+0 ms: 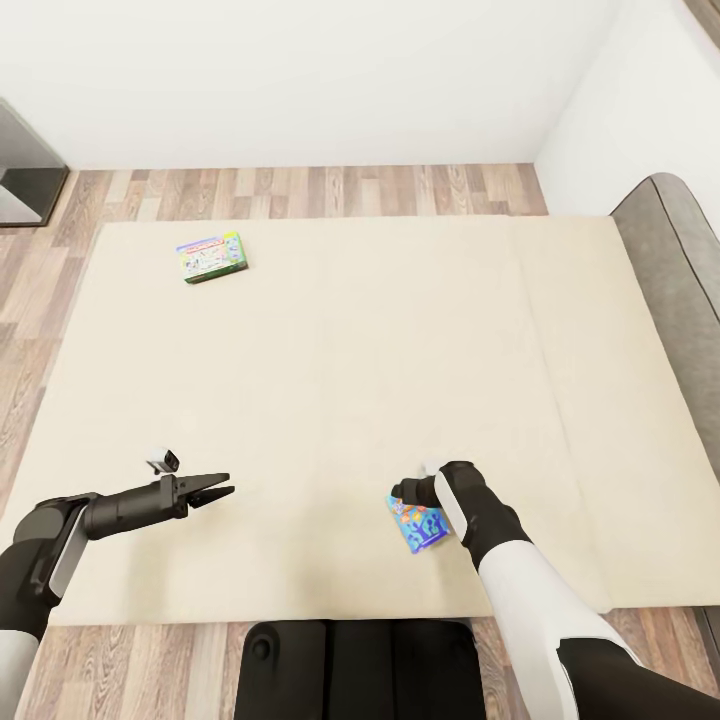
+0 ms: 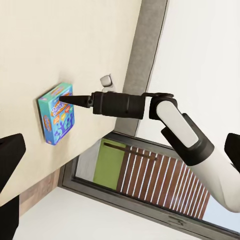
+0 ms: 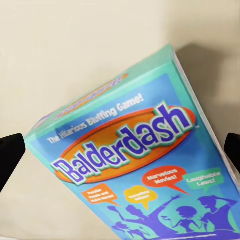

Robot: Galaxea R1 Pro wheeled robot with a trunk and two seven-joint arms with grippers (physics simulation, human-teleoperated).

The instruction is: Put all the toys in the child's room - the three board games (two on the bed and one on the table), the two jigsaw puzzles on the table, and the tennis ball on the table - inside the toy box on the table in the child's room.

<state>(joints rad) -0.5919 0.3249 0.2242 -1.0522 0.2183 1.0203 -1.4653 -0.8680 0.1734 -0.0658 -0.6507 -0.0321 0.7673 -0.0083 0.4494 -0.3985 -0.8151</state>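
Note:
In the head view I look down on the bed (image 1: 340, 380). A blue board game (image 1: 420, 527) with orange drawings lies near its front edge. My right gripper (image 1: 405, 494) points down at that box's far end. In the right wrist view the box (image 3: 145, 170), printed "Balderdash", sits between the two black fingertips (image 3: 10, 155), which stand wide apart, so the gripper is open. The left wrist view shows the right gripper (image 2: 67, 99) reaching the box (image 2: 56, 114). A green-bordered board game (image 1: 212, 257) lies at the bed's far left. My left gripper (image 1: 222, 492) hovers open over the front left of the bed.
A grey headboard (image 1: 672, 260) runs along the bed's right side. Wood-plank floor (image 1: 300, 190) and a white wall lie beyond the bed, with a dark cabinet (image 1: 25, 175) at the far left. My base (image 1: 360, 660) stands against the bed's front edge. Slatted brown shutters (image 2: 150, 180) are nearby.

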